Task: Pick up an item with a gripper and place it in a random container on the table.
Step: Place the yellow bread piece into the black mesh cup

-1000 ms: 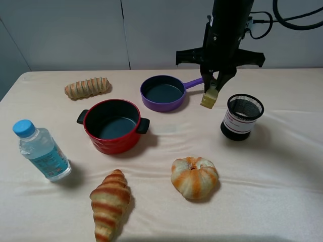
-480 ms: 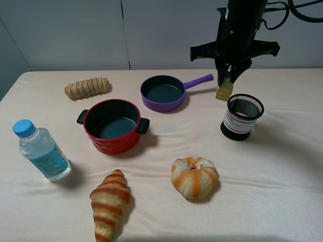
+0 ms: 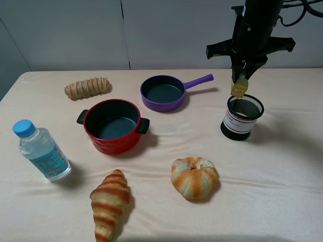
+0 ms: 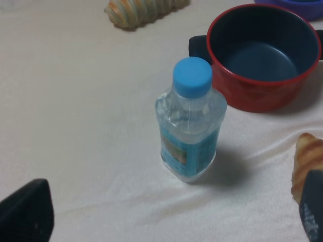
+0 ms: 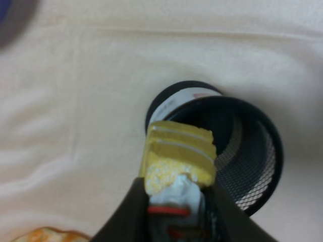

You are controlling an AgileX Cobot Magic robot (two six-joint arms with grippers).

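**A:** Where do we find the cake slice?

**B:** We see the yellow toy cake slice (image 3: pixel 238 87) up off the surface (image 3: pixel 282 171), pinched in the right jaws at the end of the black right arm (image 3: pixel 255 30). The jaws are closed down to the width of the slice. In the right wrist view they grip its white-and-red topped end, and the yellow end points away from them.

**A:** And how does it sit against the cup?

**B:** It hangs over the black wire-mesh cup (image 3: pixel 243 117), at the part of the rim nearest the purple pan (image 3: pixel 162 93). From the wrist we see the yellow end overlapping the rim and part of the open mouth. It is not down inside, and we cannot tell whether it touches the rim.

**A:** What about the left jaws?

**B:** We see them spread wide in the left wrist view, the two dark fingers (image 4: pixel 28 214) well apart with only cloth between them. They hold nothing. Ahead of them a blue-capped water bottle (image 4: pixel 191 126) stands upright near the red two-handled pot (image 4: pixel 262 55).

**A:** What else lies on the surface?

**B:** A croissant (image 3: pixel 109 202) and a round orange-striped bun (image 3: pixel 195 177) lie toward the front. A long striped bread roll (image 3: pixel 87 87) lies at the back, left of the pan.
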